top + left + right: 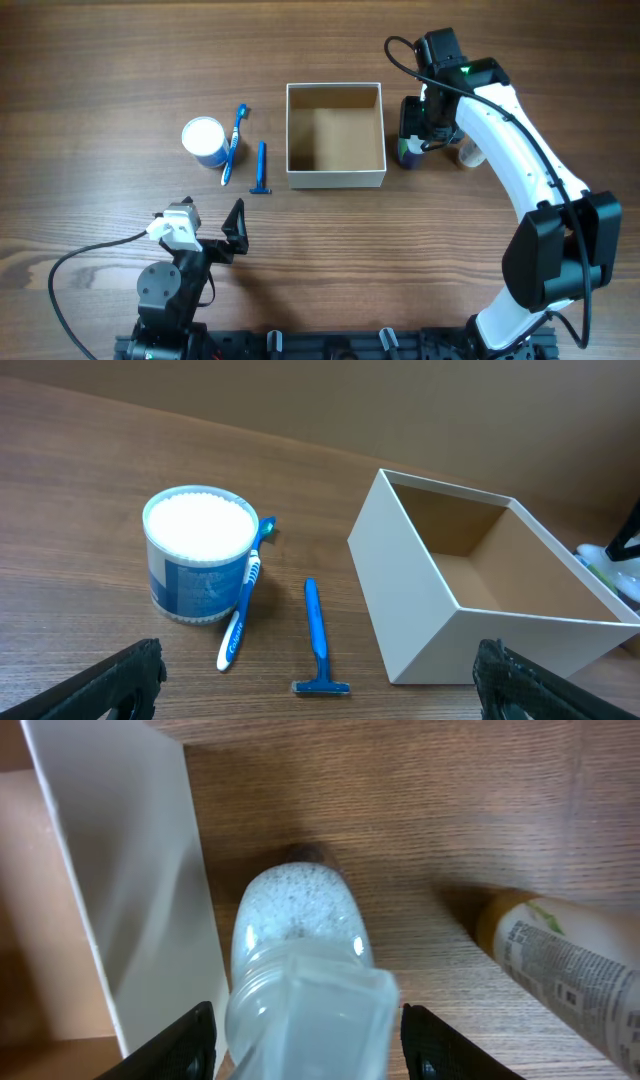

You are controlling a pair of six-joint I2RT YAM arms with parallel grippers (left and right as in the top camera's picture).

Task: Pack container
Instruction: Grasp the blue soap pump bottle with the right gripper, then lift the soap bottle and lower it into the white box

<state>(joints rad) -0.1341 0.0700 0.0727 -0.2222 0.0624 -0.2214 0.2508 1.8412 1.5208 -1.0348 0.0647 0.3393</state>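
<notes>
The right gripper [305,1040], jaws apart astride the clear bottle [300,920] (just beside the container [335,180]), should close squarely before lifting.

A: Fig. 1 — what carries the items?

B: A brown wood-grain table [100,80].

A: Left group?

B: A blue jar [204,140] with a white lid. A blue-and-white toothbrush [233,145] lies against its right side. A blue razor [261,167] lies just beside these, touching neither, head toward the robot.

A: Centre and right?

B: The square container [336,179] sits open side up. A clear bottle [300,920] is just beside its right wall. Further right, a labelled bottle [560,970] stands upright.
</notes>
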